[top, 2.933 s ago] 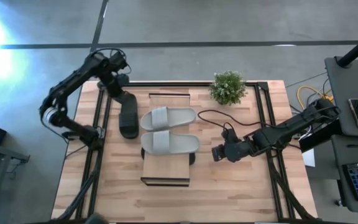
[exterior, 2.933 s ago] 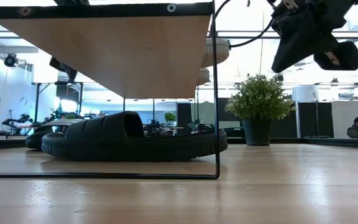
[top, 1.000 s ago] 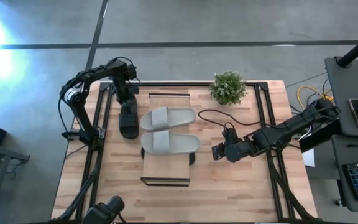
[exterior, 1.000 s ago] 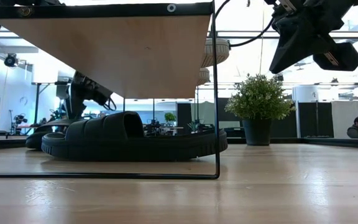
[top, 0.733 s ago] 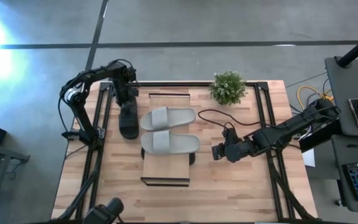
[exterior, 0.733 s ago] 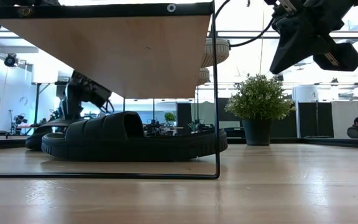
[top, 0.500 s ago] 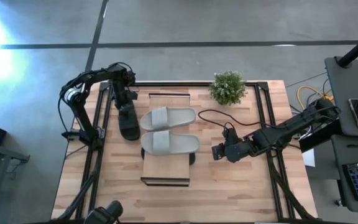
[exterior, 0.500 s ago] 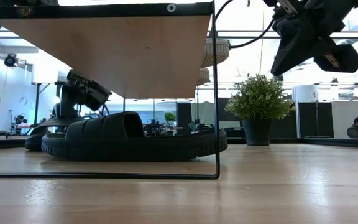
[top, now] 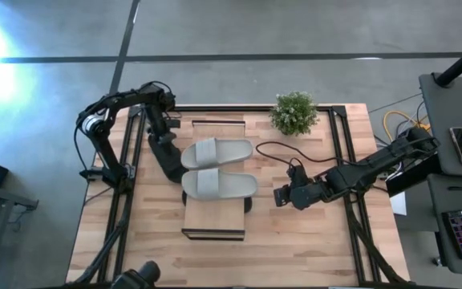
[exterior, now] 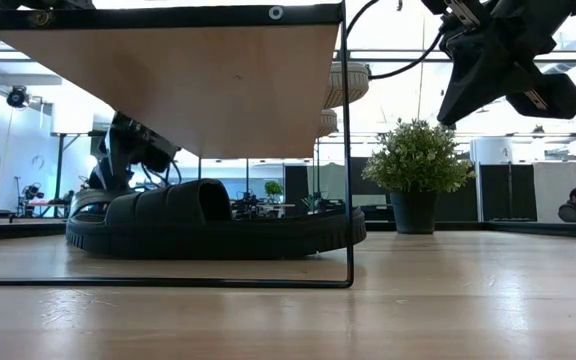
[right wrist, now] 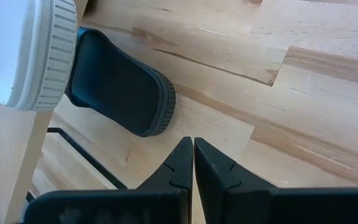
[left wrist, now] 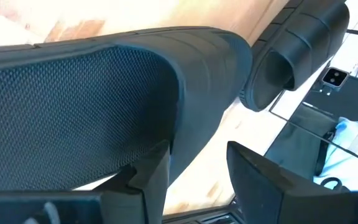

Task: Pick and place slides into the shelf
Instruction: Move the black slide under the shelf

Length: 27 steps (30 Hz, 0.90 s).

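Two light grey slides (top: pixel 217 152) (top: pixel 219 185) lie side by side on the shelf's plank top (top: pixel 215 221). A black slide (exterior: pixel 208 225) rests with its sole on the table under the shelf; its end (right wrist: pixel 120 90) sticks out on the right. The other black slide (top: pixel 165 159) lies slanted at the shelf's left side, with my left gripper (top: pixel 160 133) part open at its far end. My right gripper (top: pixel 281 195) hangs shut above the table, right of the shelf, touching nothing. My left gripper is part open around the rim of the second black slide's far end (left wrist: pixel 188 134), one finger (left wrist: pixel 151 177) on the textured footbed side and the other (left wrist: pixel 257 180) outside the rim. The fingers come from above, pointing down. The slide's far end looks tipped up (exterior: pixel 90 203).
A potted plant (top: pixel 294 112) stands at the table's far edge, right of the shelf. A black cable (top: pixel 271 148) runs across the table from the right arm. The shelf's thin dark frame posts (exterior: pixel 348 150) stand at its ends. Bare wood lies near the front edge.
My left gripper has come a little toward the near edge and down. The black slide beside it has turned: its near end has swung toward the shelf, so it now lies slanted, its far end staying at the gripper.
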Tool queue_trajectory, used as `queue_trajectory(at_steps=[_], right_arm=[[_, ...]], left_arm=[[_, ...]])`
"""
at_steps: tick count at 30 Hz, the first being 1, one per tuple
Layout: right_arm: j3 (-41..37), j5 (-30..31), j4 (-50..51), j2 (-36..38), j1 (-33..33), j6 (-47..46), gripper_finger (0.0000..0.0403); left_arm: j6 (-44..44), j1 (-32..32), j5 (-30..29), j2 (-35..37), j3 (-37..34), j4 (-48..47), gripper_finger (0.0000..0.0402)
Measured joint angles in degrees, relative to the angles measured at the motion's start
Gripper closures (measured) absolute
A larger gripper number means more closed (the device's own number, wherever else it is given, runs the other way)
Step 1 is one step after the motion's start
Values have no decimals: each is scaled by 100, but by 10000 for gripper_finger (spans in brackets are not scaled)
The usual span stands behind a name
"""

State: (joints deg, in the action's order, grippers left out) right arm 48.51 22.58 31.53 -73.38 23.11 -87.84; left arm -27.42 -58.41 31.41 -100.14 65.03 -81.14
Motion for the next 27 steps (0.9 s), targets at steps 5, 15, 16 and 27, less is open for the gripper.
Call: queue_trajectory(at_steps=[5, 15, 16, 27], right_arm=[[0, 103, -2, 0, 0, -39, 394], [0, 125, -9, 0, 0, -84, 394], [0, 128, -9, 0, 0, -118, 394], [0, 149, -9, 0, 0, -198, 394]], left_arm=[[-7, 88, -153, 2, -216, 393, 256], [-1, 138, 163, 7, -470, 600, 256], [-2, 160, 285, 7, -525, 631, 256], [-50, 312, 407, 85, -1031, 856, 293]])
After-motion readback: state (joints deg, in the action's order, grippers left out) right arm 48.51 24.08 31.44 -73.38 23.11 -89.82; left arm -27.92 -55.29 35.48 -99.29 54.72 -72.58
